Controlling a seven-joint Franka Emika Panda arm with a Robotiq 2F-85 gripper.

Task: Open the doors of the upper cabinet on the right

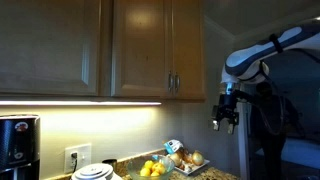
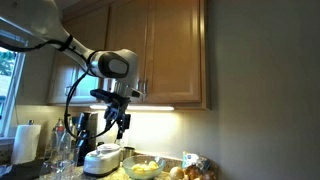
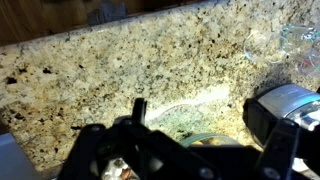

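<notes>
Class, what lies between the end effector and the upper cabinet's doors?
No object. In an exterior view, only open air against bare wall separates the end effector from the doors higher up.

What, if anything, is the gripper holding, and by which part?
Nothing: the gripper hangs in the air, lower than the doors, and its fingers are empty.

- Home kitchen, going by fittings and clutter.
- Medium-brown wooden wall cabinet (image 1: 160, 45) with slim silver handles (image 1: 172, 83), a light strip (image 1: 80, 103) glowing beneath.
- Speckled granite surface (image 3: 120, 70) in the wrist view.
- Black countertop appliance (image 1: 18, 145), white cooker (image 2: 103, 158), bowl of yellow fruit (image 1: 152, 169), paper towel roll (image 2: 27, 140), drinking glasses (image 2: 60, 150).
- Wall outlet (image 1: 78, 157); daylit window (image 2: 8, 75) at the edge of an exterior view.
</notes>
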